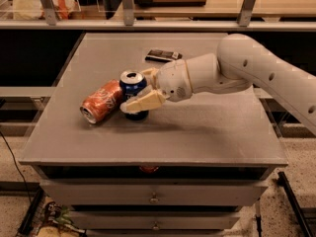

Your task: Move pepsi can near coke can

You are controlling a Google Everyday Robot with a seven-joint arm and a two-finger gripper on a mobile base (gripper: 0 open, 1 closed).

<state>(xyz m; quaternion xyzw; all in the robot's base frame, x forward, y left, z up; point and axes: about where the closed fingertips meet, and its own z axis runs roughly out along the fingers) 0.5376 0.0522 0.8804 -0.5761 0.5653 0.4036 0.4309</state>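
So from my end of the feed, the biggest thing in view is the grey desk (207,132), a flat-topped unit with drawers (153,194) stacked under the front edge. The white arm (256,68) comes in from the right side and reaches across the top toward the left-centre. At the end of it the hand (136,90) sits low over the desk, and as far as I can see it's letting go of the pepsi can (132,80): one pale finger (145,101) lies across the front of the can about halfway down, and the other one shows at the can's back right, with the can between them. The pepsi can is upright, silver top facing up, bottom down at the desk surface, a bit left of the middle of the top. Just to its left is the coke can (101,101), which is lying on its side with one silver end pointing toward the front-left corner and the other end right up against the pepsi can. I honestly can't tell if the two are actually touching or just about. Smallest thing out there is a flat dark bar (163,56) lying behind the cans, toward the back of the desk, apart from both.
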